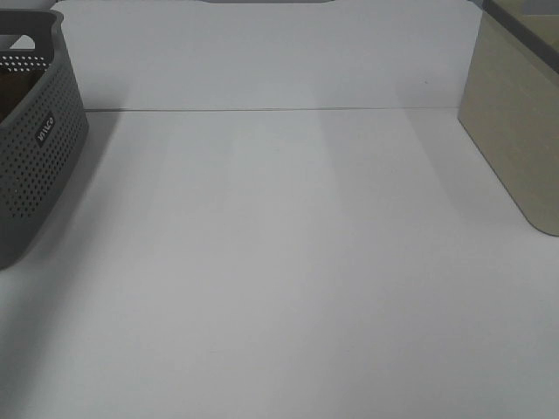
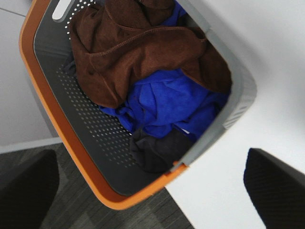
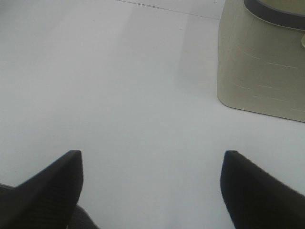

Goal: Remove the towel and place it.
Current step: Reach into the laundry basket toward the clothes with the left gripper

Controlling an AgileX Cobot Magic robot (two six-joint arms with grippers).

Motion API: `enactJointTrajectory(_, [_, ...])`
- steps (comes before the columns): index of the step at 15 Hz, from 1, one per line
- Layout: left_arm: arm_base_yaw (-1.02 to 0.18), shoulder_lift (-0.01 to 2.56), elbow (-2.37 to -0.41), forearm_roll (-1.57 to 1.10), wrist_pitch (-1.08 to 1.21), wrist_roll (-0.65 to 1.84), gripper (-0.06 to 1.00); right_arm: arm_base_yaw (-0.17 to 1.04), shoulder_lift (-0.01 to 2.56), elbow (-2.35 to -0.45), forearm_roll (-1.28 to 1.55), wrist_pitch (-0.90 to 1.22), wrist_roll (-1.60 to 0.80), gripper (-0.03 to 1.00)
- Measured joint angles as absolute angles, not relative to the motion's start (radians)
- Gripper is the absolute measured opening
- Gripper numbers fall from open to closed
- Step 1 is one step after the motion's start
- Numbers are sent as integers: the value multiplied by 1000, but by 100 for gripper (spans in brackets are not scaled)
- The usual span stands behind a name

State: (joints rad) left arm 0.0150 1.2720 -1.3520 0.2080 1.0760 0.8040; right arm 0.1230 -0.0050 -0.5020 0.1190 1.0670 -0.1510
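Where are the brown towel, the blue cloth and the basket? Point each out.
Brown towel (image 2: 143,47): left wrist view, on its folded middle.
Blue cloth (image 2: 167,102): left wrist view, on its bunched middle.
Basket (image 1: 44,166): exterior high view, on its perforated side wall.

Left gripper (image 2: 148,157), right gripper (image 3: 152,152): fingers wide apart.

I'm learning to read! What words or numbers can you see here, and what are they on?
Small label on the grey basket, side wall, high view: white letters, too blurred to read.
No other writing shows on the towel or the beige bin.
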Motion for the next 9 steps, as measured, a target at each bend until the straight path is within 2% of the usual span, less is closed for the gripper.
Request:
enactJointTrajectory(3, [16,1549,-1619,286,1150,915,98,123,-5,-502,119,1067,-151,77])
enactJointTrajectory(4, [42,1712,-1784,297,1202,957,98,123,-5,-502,119,1067,-151,77])
enactJointTrajectory(9, [117,1968,-1949,298,1193,1087,97,123,-5,-502,119,1067,-151,77])
